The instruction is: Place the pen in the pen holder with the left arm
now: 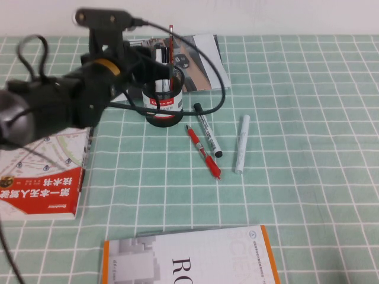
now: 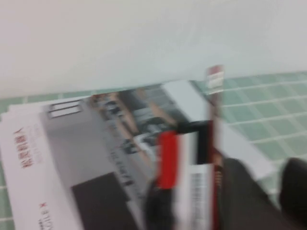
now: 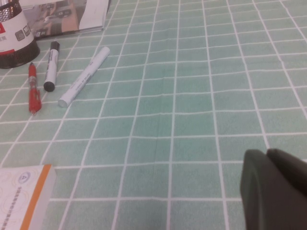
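Note:
The pen stands upright in the black mesh pen holder, its red end tip well above the rim. My left gripper is at the holder's rim, just left of the pen. In the blurred left wrist view the pen runs beside one dark finger. The gripper shows green cloth between its two fingers, which look open and empty. The holder's red and white label is close below. My right gripper is shut and empty over bare cloth, out of the high view.
A mostly red pen, a black-capped marker and a white marker lie right of the holder. A magazine lies behind it. A red book is at left, an orange-edged book at front.

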